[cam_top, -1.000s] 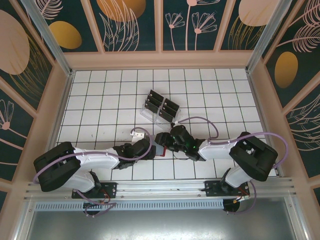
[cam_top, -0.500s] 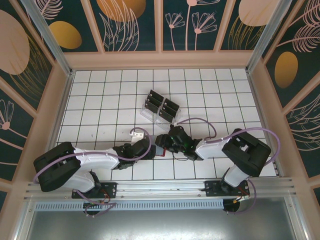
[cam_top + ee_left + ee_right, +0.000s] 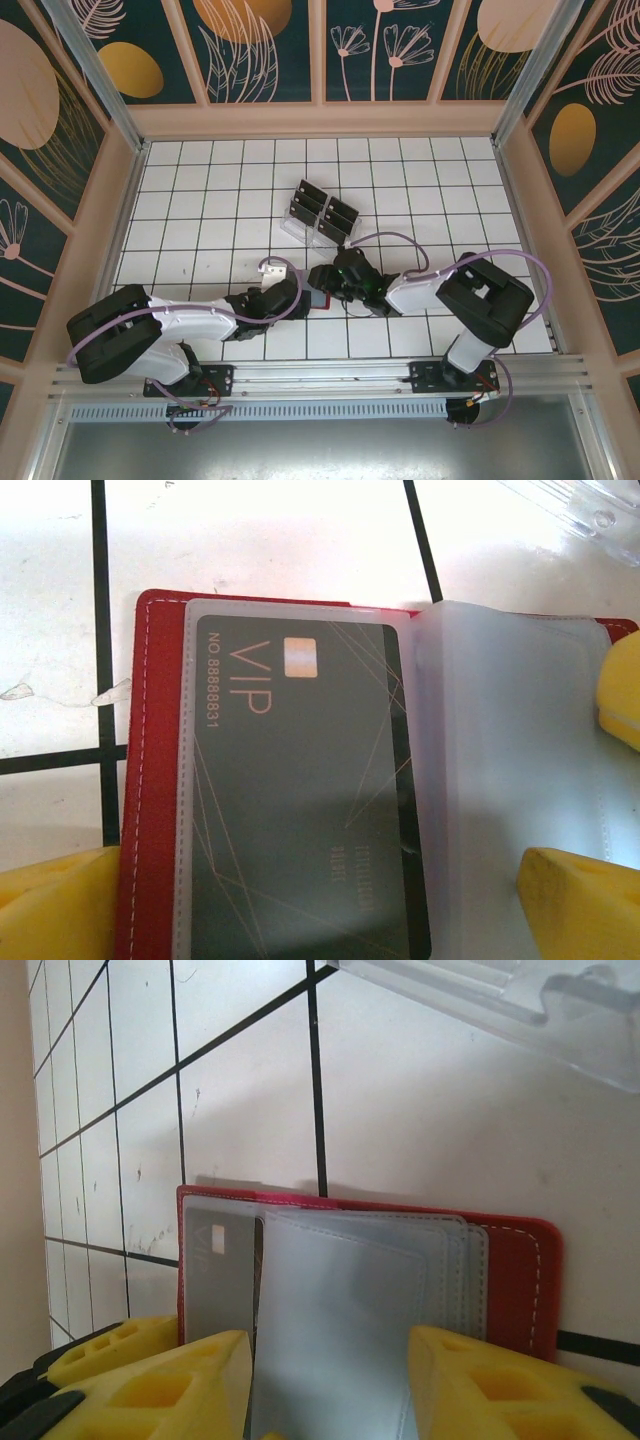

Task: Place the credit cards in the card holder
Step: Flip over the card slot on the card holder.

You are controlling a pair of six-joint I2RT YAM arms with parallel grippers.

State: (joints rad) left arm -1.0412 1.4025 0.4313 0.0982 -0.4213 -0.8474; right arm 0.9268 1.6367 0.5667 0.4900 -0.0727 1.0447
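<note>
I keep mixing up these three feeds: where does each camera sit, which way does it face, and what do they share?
Top: fixed above and behind the arms, looking down at the table; both arms show, left gripper and right gripper at the wallet.
Left wrist: on the left arm, looking down at the open wallet and a card; yellow fingers at bottom.
Right wrist: on the right arm, looking low across the wallet toward the rack; yellow fingers at bottom.
Both wrist views share the wallet.

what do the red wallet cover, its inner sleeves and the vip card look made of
Red cover: likely leather or faux leather, matte, with pale stitching along the edge. Inner sleeves: frosted plastic, translucent; the card shows through. VIP card: probably plastic, dark grey, smooth, with metallic-looking print.
</note>
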